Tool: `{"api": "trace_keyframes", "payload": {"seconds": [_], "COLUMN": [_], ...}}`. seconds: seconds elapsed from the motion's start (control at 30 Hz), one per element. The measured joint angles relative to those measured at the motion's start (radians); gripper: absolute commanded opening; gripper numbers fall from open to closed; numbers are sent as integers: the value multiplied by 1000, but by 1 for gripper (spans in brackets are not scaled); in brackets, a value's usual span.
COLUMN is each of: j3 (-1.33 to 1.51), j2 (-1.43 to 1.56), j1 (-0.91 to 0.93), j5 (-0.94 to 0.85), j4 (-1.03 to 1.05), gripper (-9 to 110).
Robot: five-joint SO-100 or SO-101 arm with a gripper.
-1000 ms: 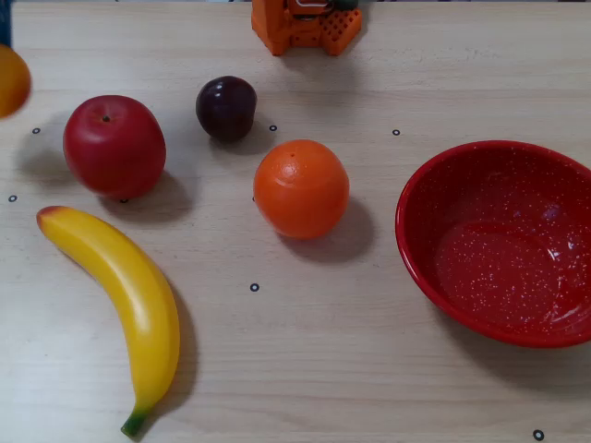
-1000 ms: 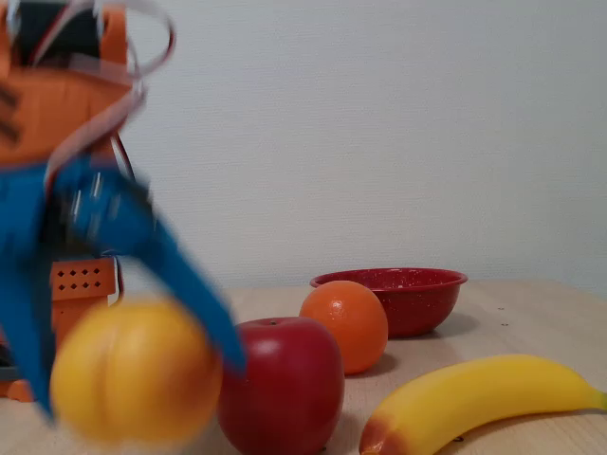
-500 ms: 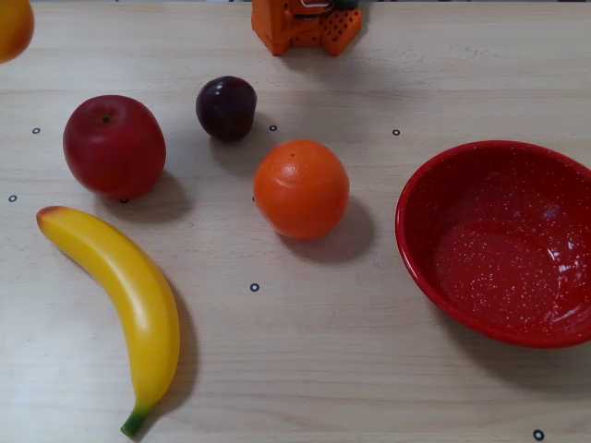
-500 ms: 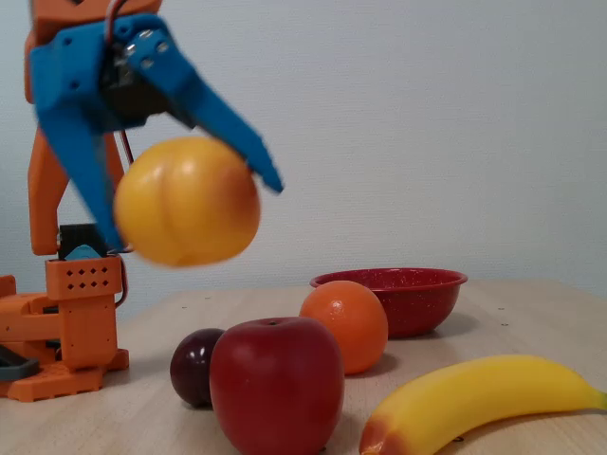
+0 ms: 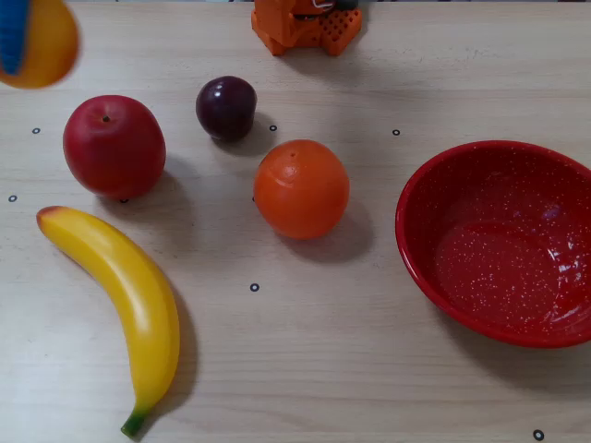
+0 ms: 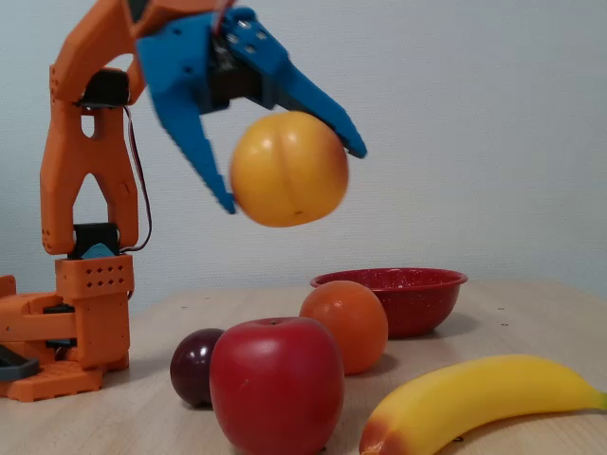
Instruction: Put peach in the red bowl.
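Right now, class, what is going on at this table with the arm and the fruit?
The orange arm's blue claw is shut on the peach, holding it high in the air. The red bowl sits empty on the table. On the table lie the orange, a red apple, a dark plum and a banana.

Hobby or lab tabletop setup: light wood-grain table with small ring markers, plain pale wall behind
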Motion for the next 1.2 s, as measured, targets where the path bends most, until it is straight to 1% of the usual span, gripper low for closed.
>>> {"api": "trace_keyframes", "payload": {"seconds": [0.07,0.33,0.6,0.87,1.03,1.2], "j3": [32,175,393,417,417,453], "j2": [9,9,51,51,143,181], "j1": [-44,-199,-351,-549,-672,-787], "j5": [20,40,48,104,141,196], "j4": [-8,-179,-442,-517,-518,-572], "gripper": [0,0,0,0,0,0]}}
